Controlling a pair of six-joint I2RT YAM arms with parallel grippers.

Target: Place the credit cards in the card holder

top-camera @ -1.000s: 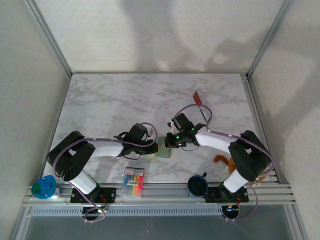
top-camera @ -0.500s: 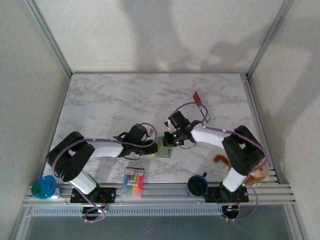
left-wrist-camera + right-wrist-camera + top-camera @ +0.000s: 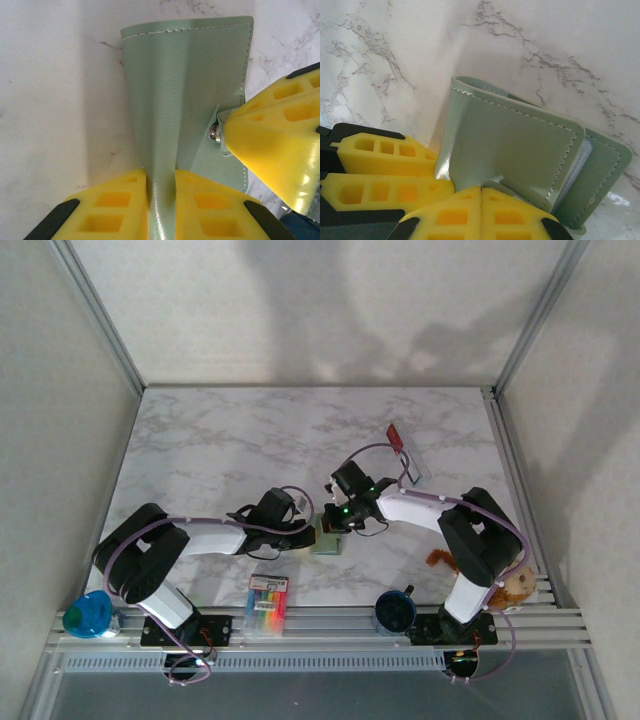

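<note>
Card holder: a small, flat, grey-green leather folding wallet (image 3: pixel 328 539) lies on the white marble-patterned tabletop (image 3: pixel 230 450), near the middle and between the two arms. The wrist views show it partly opened, with pale stitching along the edges (image 3: pixel 185 90) and a lighter inner panel showing between its leaves (image 3: pixel 510 145).
Left gripper: the left gripper (image 3: pixel 306 532) reaches in from the left and is clamped on the card holder. In its own wrist view the yellow fingers (image 3: pixel 120 200) press a raised fold of leather between them.
Right gripper: the right gripper (image 3: pixel 337 523) comes in from the right, just beside the left one. Its yellow fingertips (image 3: pixel 455 215) are pinched together on the edge of the wallet's upper flap. The left wrist view shows one of its fingers (image 3: pixel 270 135) against the tab with the metal snap (image 3: pixel 214 133).
Package: the red top of a clear-fronted package lies on the table right of centre, well apart from the wallet. The package's greyish-teal (image 3: pixel 413 473) lower end lies just nearer than it, beside the right arm's cable.
Near edge: a pack of multicoloured markers (image 3: pixel 267 604) lies left of centre. A blue round object (image 3: pixel 88 615) sits at the left corner, a dark blue cup (image 3: pixel 395 611) by the right arm's base, and a brown plush toy (image 3: pixel 512 585) at the right edge.
</note>
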